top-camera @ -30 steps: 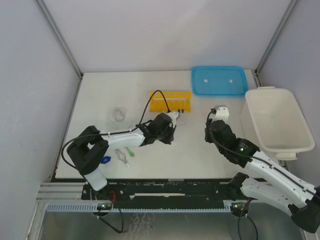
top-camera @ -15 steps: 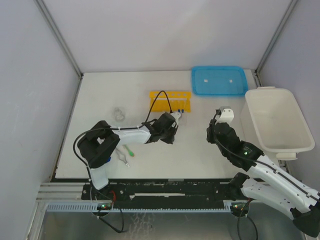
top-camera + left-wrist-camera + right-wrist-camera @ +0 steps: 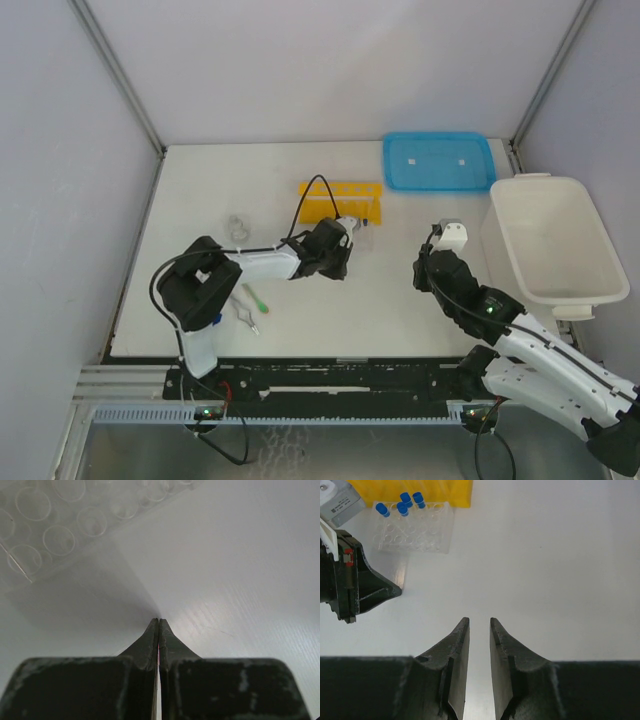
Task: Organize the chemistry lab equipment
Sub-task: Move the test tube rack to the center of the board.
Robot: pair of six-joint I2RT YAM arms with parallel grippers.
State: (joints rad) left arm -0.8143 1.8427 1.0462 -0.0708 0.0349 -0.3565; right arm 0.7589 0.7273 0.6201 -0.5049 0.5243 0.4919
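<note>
The yellow tube rack (image 3: 340, 197) lies at the middle back, and its edge shows in the right wrist view (image 3: 410, 490). A clear well plate (image 3: 415, 530) in front of it holds several small blue-capped tubes (image 3: 402, 505). My left gripper (image 3: 347, 248) is shut with nothing in it, low over the table just in front of that plate (image 3: 60, 525). My right gripper (image 3: 445, 240) hovers further right, open a narrow gap with nothing between its fingers (image 3: 457, 645). A clear glass vessel (image 3: 237, 225), thin metal tongs (image 3: 245, 315) and a green-tipped stick (image 3: 256, 300) lie on the left.
A blue rectangular lid (image 3: 438, 160) lies at the back right. The big white tub (image 3: 550, 240) stands along the right edge. My left forearm and its black cable (image 3: 300, 205) stretch across the table's left half, close to the stick and tongs.
My left gripper stayed shut and edged down. My right gripper drifted slightly.
</note>
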